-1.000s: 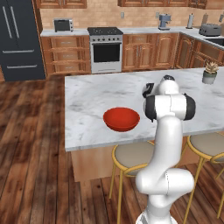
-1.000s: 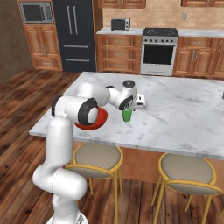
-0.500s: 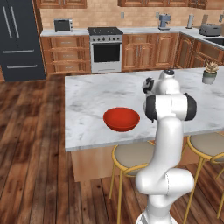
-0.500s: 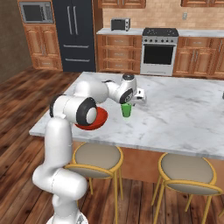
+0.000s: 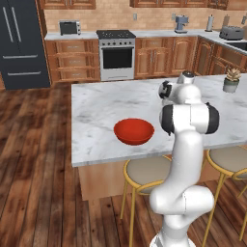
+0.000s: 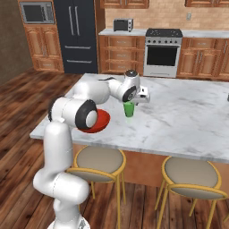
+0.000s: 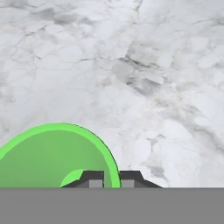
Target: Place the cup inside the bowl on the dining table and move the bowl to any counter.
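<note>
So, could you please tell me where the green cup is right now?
In the right base view the green cup is held at its rim by the gripper, slightly above the marble dining table, just right of the red bowl and outside it.

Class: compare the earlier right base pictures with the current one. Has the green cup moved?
Yes. The green cup, pinched at its rim by the gripper, has risen slightly off the dining table, still right of the red bowl.

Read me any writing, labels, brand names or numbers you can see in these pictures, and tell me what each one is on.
None: no readable text anywhere.
The cup, the bowl and the dining table are plain.
The stove, microwave, fridge and toaster carry no letters or numbers that can be made out; any marks on them are too small to read.
</note>
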Robot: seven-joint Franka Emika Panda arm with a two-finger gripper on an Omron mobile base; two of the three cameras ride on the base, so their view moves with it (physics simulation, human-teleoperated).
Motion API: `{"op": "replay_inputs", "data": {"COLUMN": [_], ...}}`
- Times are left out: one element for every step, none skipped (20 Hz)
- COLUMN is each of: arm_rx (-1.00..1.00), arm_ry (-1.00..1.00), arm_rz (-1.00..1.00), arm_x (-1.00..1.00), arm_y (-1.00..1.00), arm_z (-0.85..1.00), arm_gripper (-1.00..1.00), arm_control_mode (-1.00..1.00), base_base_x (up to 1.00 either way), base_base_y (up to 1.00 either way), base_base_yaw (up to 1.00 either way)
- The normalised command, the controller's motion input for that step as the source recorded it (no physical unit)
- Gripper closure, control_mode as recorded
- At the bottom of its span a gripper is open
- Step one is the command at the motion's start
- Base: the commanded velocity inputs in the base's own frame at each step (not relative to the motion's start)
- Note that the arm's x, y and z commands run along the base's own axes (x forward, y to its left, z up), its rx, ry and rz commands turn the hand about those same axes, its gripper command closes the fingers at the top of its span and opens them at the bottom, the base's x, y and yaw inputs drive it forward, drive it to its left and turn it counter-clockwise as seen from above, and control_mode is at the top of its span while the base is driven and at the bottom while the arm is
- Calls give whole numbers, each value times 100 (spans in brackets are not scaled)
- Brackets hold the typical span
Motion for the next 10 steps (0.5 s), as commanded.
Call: {"op": "replay_inputs", "data": {"arm_rx": [0,0,0,0,0,1,1,0,0,0], "arm_ry": [0,0,-1,-1,-1,-1,-1,0,0,0], "arm_rz": [0,0,0,0,0,0,0,0,0,0], "arm_x": [-26,-31,-36,-38,-39,-37,-37,-36,-36,-35], "arm_y": [9,12,11,14,13,12,12,16,25,29], "arm_z": [13,9,8,4,0,0,0,0,0,0], "arm_gripper": [100,100,100,100,100,100,100,100,100,100], "arm_control_mode": [-100,-100,-100,-100,-100,-100,-100,-100,-100,-100], "base_base_x": [0,0,0,0,0,0,0,0,0,0], "base_base_y": [0,0,0,0,0,0,0,0,0,0], "base_base_yaw": [0,0,0,0,0,0,0,0,0,0]}}
